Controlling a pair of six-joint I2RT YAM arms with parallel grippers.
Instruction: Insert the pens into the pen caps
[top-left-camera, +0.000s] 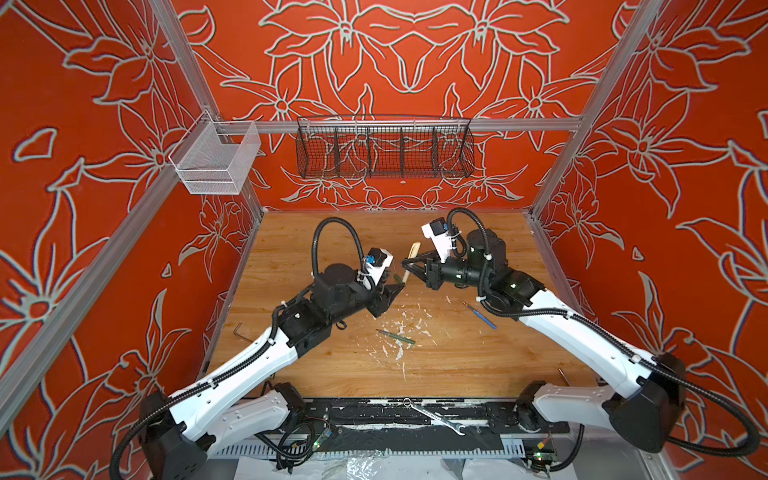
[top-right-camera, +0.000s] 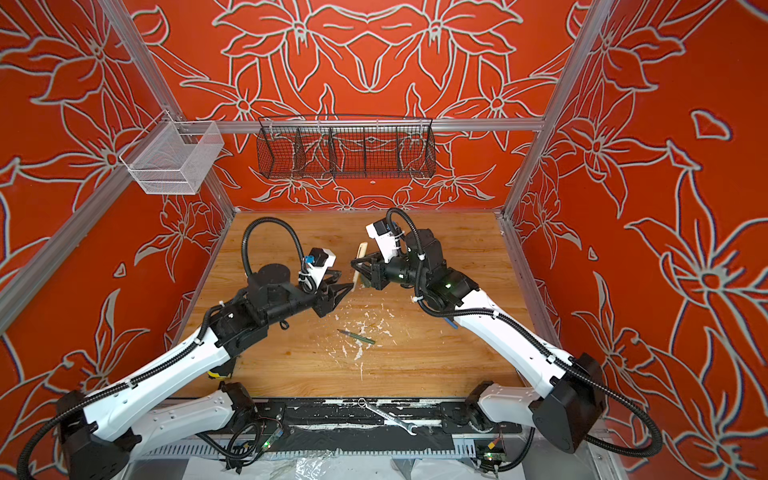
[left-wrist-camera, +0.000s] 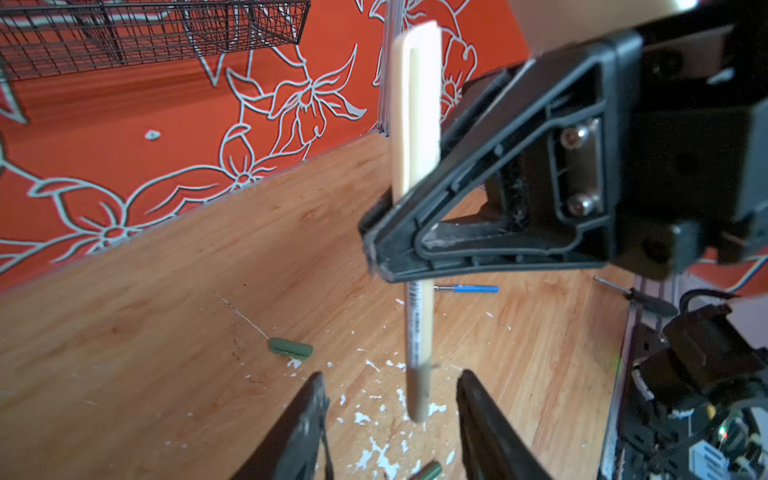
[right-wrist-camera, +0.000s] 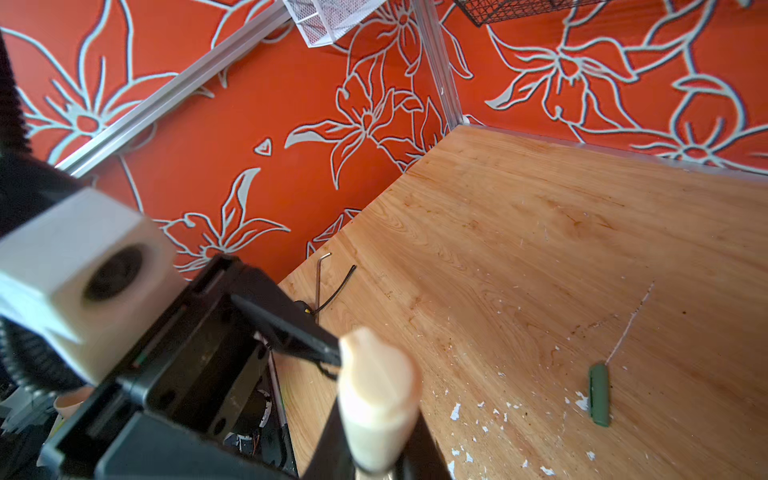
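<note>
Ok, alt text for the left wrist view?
The right claw is shut on a capped beige pen, held above the table. The open left claw flanks its lower end; a green cap and blue pen lie beyond.

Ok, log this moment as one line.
right end effector: shut on beige pen | left end effector: open | green pen, blue pen: on table

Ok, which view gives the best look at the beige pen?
The left wrist view: the beige pen shows nearly full length, cap on, clamped in the right gripper. Both top views show the pen only as a small sliver; the right wrist view shows just its blurred capped end.
</note>
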